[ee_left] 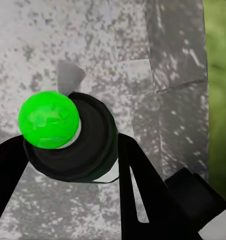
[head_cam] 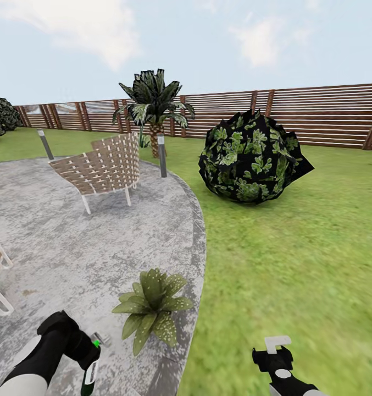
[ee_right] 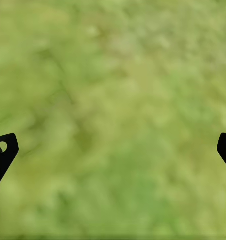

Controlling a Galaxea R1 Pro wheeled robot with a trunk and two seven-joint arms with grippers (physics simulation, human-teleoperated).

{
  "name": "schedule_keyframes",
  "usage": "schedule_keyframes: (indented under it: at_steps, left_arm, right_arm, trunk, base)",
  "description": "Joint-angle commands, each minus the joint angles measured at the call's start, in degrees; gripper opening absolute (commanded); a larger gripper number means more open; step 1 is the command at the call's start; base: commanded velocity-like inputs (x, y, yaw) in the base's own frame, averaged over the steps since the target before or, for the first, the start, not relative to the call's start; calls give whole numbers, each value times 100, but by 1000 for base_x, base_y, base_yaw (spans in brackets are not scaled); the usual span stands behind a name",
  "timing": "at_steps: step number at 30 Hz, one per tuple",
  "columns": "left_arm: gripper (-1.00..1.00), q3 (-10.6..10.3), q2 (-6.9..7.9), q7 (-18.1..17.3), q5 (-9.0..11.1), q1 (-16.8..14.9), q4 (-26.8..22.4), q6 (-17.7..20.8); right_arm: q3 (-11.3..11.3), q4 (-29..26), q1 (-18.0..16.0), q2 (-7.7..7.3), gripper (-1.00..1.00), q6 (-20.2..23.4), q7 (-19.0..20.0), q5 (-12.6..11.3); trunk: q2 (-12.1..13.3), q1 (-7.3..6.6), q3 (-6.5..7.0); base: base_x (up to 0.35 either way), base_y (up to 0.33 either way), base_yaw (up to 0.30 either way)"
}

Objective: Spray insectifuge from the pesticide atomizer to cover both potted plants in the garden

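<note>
My left tool [head_cam: 91,352] is clamped on the one pesticide atomizer [head_cam: 90,371], held over the paved patio [head_cam: 70,247]; my right tool [head_cam: 277,345] hangs above the lawn [head_cam: 295,264], fingers spread apart; one potted plant [head_cam: 151,305] sits at the patio's near edge; farther off, two wicker chairs [head_cam: 103,165], two dark bushes [head_cam: 251,157], one palm [head_cam: 153,104].

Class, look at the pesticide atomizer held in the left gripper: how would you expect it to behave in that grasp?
The pesticide atomizer looks rigid, so it probably won't flex. Its round, smooth-looking body may twist or slip between the left gripper fingers. Being slim and small, it is likely light, and would probably roll if dropped on the patio.
</note>
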Motion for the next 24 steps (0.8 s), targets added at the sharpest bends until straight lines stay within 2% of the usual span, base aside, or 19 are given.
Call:
schedule_keyframes:
  at_steps: [1,7,11,18,24]
  left_arm:
    - [-100,55,-4,-28,-20,-1,1,50]
    - [-100,69,-45,-5,-30,10,75,42]
    - [-100,67,-76,112,-31,11,85,44]
    - [-100,71,-83,145,-27,11,93,53]
    - [-100,97,-73,153,-27,11,179,60]
  right_arm:
    - [50,3,-3,0,100,-19,-8,-59]
    - [50,3,-3,1,100,-19,-8,-59]
    - [50,-4,-3,7,100,-19,-9,-71]
    - [44,-13,-3,26,100,-19,-10,-84]
    - [41,-15,-3,44,100,-19,-16,-85]
  trunk:
    - [-2,-1,-5]
    - [-2,-1,-5]
    - [-2,-1,-5]
    - [-2,-1,-32]
    - [-2,-1,-84]
  base:
    - [0,0,0]
    - [-10,0,0]
    - [-234,0,-12]
    - [-102,0,-228]
    - [-1,0,-94]
